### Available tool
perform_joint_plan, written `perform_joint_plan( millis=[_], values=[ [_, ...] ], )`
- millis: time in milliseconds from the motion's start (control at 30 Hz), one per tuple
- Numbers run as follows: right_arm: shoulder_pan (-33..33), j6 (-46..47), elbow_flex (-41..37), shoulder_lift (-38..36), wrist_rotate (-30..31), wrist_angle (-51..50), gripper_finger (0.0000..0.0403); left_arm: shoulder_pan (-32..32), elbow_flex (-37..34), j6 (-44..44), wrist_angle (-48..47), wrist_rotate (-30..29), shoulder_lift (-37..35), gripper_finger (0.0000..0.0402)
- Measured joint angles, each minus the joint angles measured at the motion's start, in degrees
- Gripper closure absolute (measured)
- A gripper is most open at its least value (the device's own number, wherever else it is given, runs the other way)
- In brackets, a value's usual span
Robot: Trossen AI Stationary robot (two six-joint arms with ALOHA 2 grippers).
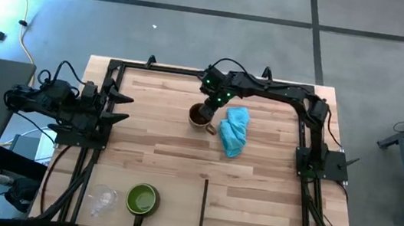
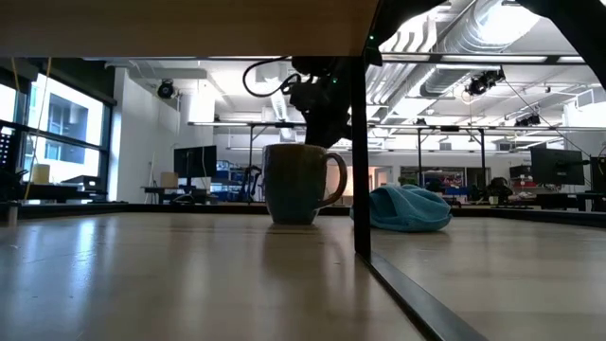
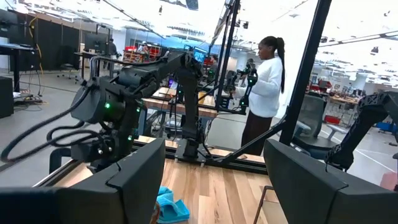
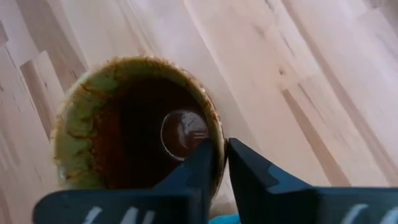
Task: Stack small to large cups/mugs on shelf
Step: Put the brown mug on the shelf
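1. Right now the right gripper [image 4: 219, 163] is over the brown mug [image 1: 200, 117], near the far middle of the shelf [image 1: 254, 189].
2. Its two fingers [image 4: 196, 168] sit on each side of the mug's rim, one inside and one outside. They look pinched on the rim, but I cannot tell if they squeeze hard or are letting go.
3. The brown mug stands upright on the wood, with its handle toward 4 o'clock. It looks smaller than the green mug.
4. A blue cloth [image 1: 234, 131] lies just beside the mug at 3 o'clock. An arm coming from that side could bump it.
5. The green mug [image 1: 142, 199] stands near the front edge, at about 7 o'clock from the brown mug. The clear cup [image 1: 103, 198] is just beside it at 9 o'clock, and it looks tipped on its side.
6. Both sit close to the front edge, so a push could knock them off.
7. The middle of the shelf is bare wood, with lots of room to carry things across.
8. The left gripper [image 1: 121, 108] waits at the left edge with its fingers wide apart, holding nothing.
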Motion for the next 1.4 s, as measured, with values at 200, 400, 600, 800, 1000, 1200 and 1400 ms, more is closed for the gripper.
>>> perform_joint_plan(
  millis=[200,400,600,800,1000,1200,1400],
  values=[
    [0.0,-0.9,-0.2,0.2,-0.9,0.2,0.0328,0.0,0.0,-0.3,0.0,0.0,0.0,0.0140],
    [0.0,-6.3,-0.2,0.2,-1.4,1.0,0.0322,0.0,0.0,-0.4,0.0,0.0,0.0,0.0140],
    [0.0,-9.2,-0.2,0.2,-2.4,3.9,0.0322,0.0,0.0,-1.2,0.0,0.1,0.0,0.0140],
    [-0.1,-10.7,0.0,0.1,-3.8,5.7,0.0322,0.0,0.0,-1.4,0.0,1.8,0.0,0.0140],
    [-0.1,-11.0,0.0,0.1,-3.8,4.7,0.0322,0.0,0.0,-1.5,0.0,1.9,0.0,0.0140],
    [-0.5,-8.6,0.0,0.0,-3.9,0.5,0.0322,0.0,0.0,-1.5,0.0,1.9,0.0,0.0140],
    [0.2,-7.6,0.1,-0.2,-3.9,-3.6,0.0322,0.0,0.0,-1.5,0.0,1.9,0.0,0.0140]
  ],
)
